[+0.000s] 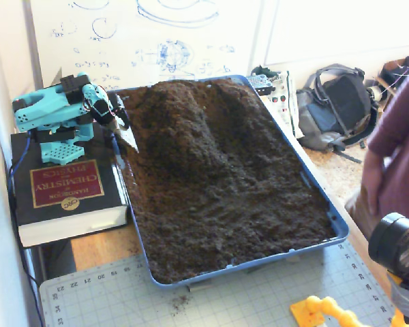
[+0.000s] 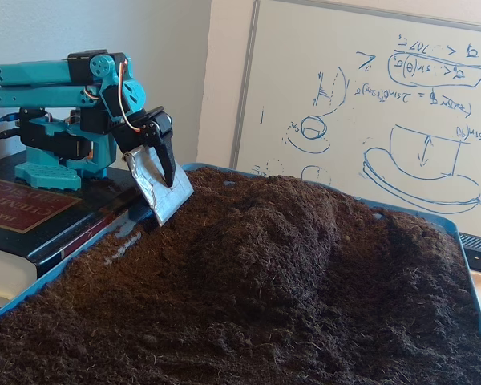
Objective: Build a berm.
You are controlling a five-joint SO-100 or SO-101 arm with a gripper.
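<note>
I had the arm folded back on its book [image 1: 67, 197], with the gripper [image 2: 162, 180] hanging at the left edge of the blue tray [image 1: 313, 193] in a fixed view. A silver scoop blade [image 2: 159, 186] was fixed over one finger; from these angles I couldn't tell whether the jaws were closed or parted. The berm [image 1: 180, 129] stood in the tray's far half, a ridge running toward the near, flatter soil [image 1: 245, 231]. My worry was the blade: dropped too steeply beside the rim, it could shove soil over the edge or dig in and stall the arm.
</note>
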